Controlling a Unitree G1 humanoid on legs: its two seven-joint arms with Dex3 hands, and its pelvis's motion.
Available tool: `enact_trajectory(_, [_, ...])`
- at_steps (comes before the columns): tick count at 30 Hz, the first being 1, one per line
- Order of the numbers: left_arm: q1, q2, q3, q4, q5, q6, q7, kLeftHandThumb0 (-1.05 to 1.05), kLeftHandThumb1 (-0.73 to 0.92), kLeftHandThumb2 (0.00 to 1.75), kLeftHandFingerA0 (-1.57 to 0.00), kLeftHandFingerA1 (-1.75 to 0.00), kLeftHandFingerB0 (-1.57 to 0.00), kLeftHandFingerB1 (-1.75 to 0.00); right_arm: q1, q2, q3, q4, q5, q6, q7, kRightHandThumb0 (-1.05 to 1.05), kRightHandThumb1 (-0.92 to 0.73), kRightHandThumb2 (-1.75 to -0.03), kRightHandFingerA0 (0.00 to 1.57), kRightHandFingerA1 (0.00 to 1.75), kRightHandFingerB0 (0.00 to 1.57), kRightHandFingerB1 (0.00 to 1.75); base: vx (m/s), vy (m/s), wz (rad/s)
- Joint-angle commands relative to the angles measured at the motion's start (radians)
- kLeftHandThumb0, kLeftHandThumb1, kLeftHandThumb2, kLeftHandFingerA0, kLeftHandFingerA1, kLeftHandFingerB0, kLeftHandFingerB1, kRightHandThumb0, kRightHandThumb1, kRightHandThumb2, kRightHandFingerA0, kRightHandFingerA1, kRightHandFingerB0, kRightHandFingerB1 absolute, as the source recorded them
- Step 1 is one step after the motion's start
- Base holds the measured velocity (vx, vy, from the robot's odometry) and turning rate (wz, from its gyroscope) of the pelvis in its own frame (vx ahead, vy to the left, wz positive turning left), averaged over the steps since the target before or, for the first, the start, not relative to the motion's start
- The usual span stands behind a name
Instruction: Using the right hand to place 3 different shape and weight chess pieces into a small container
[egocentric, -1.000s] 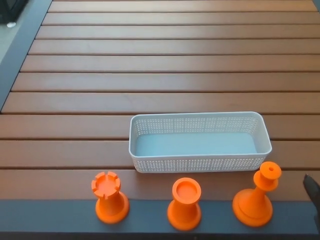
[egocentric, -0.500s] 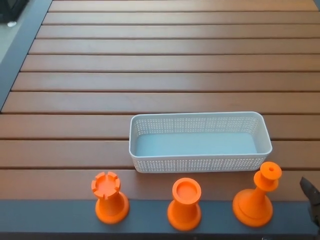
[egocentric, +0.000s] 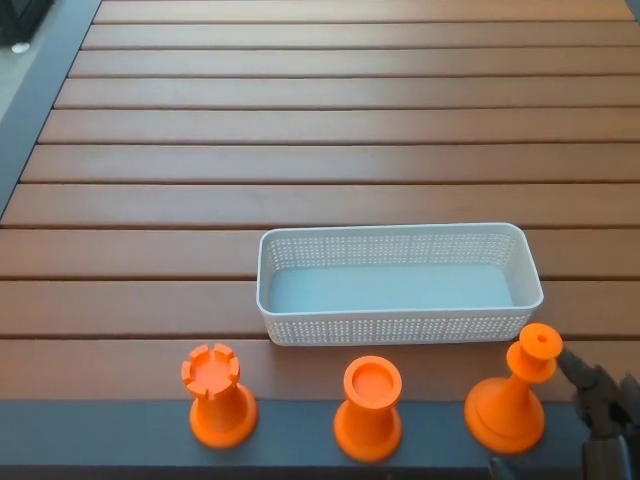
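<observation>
At the lower right corner, the right hand (egocentric: 600, 410) has come further into view, now just beside the bishop-like piece (egocentric: 512, 395) on the desk (egocentric: 300, 150); whether its fingers are apart I cannot tell. The white basket (egocentric: 400, 325) holds nothing, so the first pick looks imminent.

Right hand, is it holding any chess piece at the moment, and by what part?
Nothing is held. The right hand sits just right of the tall slim piece, fingers apart and not on it. All three pieces stand on the table.
</observation>
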Motion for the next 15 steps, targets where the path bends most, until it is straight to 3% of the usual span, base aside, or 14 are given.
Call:
enact_trajectory(1, [0.005, -0.007, -0.001, 0.010, -0.018, -0.064, -0.050, -0.14, 0.17, 1.57, -1.48, -1.24, -1.40, -1.19, -0.051, -0.028, 0.024, 0.064, -0.042, 0.089, 0.009, -0.78, -0.53, -0.88, 0.03, 0.37, 0.19, 0.46, 0.00, 0.000, 0.00])
enact_trajectory(2, [0.006, -0.007, -0.003, 0.009, -0.016, -0.064, -0.050, -0.14, 0.17, 1.57, -1.48, -1.24, -1.40, -1.19, -0.055, -0.032, 0.023, 0.071, -0.041, 0.093, 0.008, -0.78, -0.53, -0.88, 0.03, 0.37, 0.19, 0.46, 0.00, 0.000, 0.00])
enact_trajectory(3, [0.007, -0.010, 0.001, 0.010, -0.022, -0.068, -0.057, -0.14, 0.19, 1.54, -1.50, -1.23, -1.40, -1.18, -0.069, -0.043, 0.017, 0.100, -0.039, 0.109, 0.005, -0.72, -0.66, -0.60, 0.02, 0.40, 0.25, 0.34, 0.00, 0.000, 0.00])
enact_trajectory(4, [0.008, -0.011, 0.003, 0.010, -0.024, -0.068, -0.059, -0.14, 0.19, 1.54, -1.50, -1.23, -1.40, -1.18, -0.074, -0.046, 0.016, 0.107, -0.038, 0.114, 0.004, -0.72, -0.66, -0.60, 0.02, 0.40, 0.25, 0.34, 0.00, 0.000, 0.00])
enact_trajectory(5, [0.009, -0.010, 0.004, 0.013, -0.028, -0.076, -0.068, -0.15, 0.18, 1.55, -1.52, -1.22, -1.42, -1.17, -0.081, -0.053, 0.005, 0.127, -0.022, 0.117, 0.003, -0.77, -0.53, -0.87, 0.03, 0.36, 0.19, 0.46, 0.00, 0.000, 0.00])
enact_trajectory(15, [0.017, -0.017, 0.008, 0.020, -0.039, -0.091, -0.101, -0.20, 0.22, 1.52, -1.50, -1.23, -1.40, -1.18, -0.148, -0.084, -0.021, 0.163, 0.013, 0.159, 0.016, -0.71, -0.53, -0.87, 0.07, 0.52, 0.23, 0.47, 0.00, 0.000, 0.00])
